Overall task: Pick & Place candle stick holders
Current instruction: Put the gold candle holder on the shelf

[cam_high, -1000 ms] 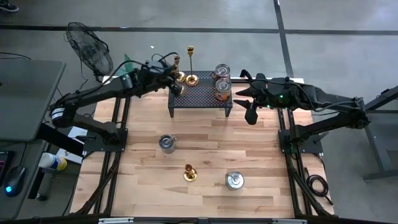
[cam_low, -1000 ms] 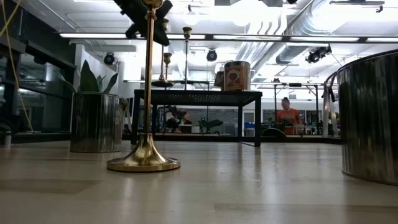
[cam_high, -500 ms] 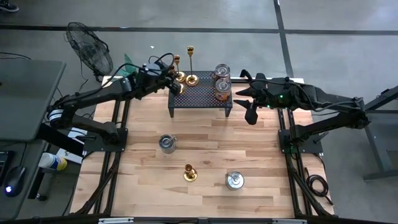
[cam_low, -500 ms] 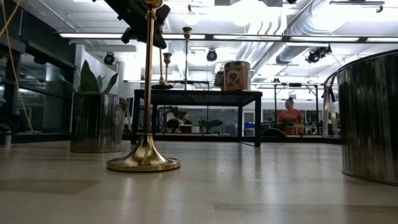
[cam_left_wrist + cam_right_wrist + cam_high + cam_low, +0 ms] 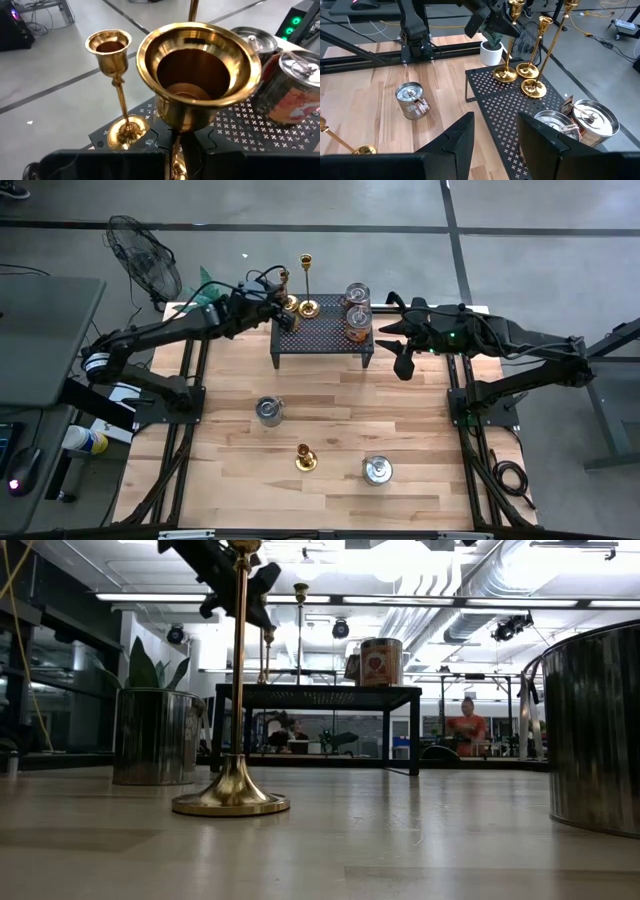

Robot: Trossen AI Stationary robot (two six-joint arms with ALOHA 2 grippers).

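A black perforated rack (image 5: 320, 330) stands at the table's far middle. Three brass candle stick holders are on its left end. My left gripper (image 5: 495, 24) is shut on the nearest one (image 5: 197, 70), whose base (image 5: 505, 75) is at the rack's left corner. The other two, a short one (image 5: 111, 47) and a tall one (image 5: 307, 285), stand on their bases beside it. A further holder (image 5: 305, 458) stands on the wooden table near the front. My right gripper (image 5: 495, 135) hangs open by the rack's right end, with nothing between its fingers. My left gripper pinches the holder's slim stem (image 5: 175, 150) between its two fingers, just under the wide cup. It comes from the table's left, slanting a little downward, with the fingers across the stem. The holder stays upright, with its base (image 5: 505, 75) down at the rack's top.
Two lidded tins (image 5: 357, 310) stand on the rack's right half. Two more tins (image 5: 268, 410) (image 5: 377, 470) stand on the wooden table, left of centre and front right. A potted plant (image 5: 492, 50) stands beyond the rack's left corner. The planks between the rack and the front tins lie bare.
My left gripper has sunk a little with the holder still shut in it. In the low view the holder's base has come down from just above the rack to the rack's top. The holder stays upright. My right arm has kept still.
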